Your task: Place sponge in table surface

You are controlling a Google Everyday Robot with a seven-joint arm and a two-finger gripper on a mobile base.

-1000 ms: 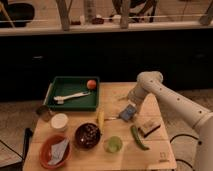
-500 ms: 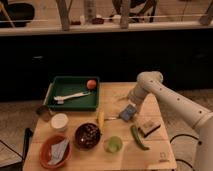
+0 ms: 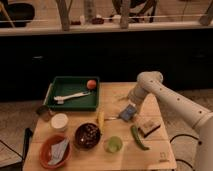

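The pale light-wood table surface (image 3: 150, 155) fills the middle of the camera view. A blue-grey sponge (image 3: 127, 113) is at the table's middle right, tilted, right under the tip of my gripper (image 3: 128, 106). My white arm (image 3: 165, 97) reaches in from the right and bends down to it. I cannot tell whether the sponge rests on the wood or hangs just above it.
A dark green tray (image 3: 52, 92) at the back left holds an orange ball (image 3: 91, 84) and a white brush (image 3: 70, 97). Near the front are a white cup (image 3: 59, 121), a dark bowl (image 3: 88, 135), an orange bowl (image 3: 46, 155), a green cup (image 3: 114, 145), a green pepper (image 3: 139, 138) and a brown block (image 3: 149, 126).
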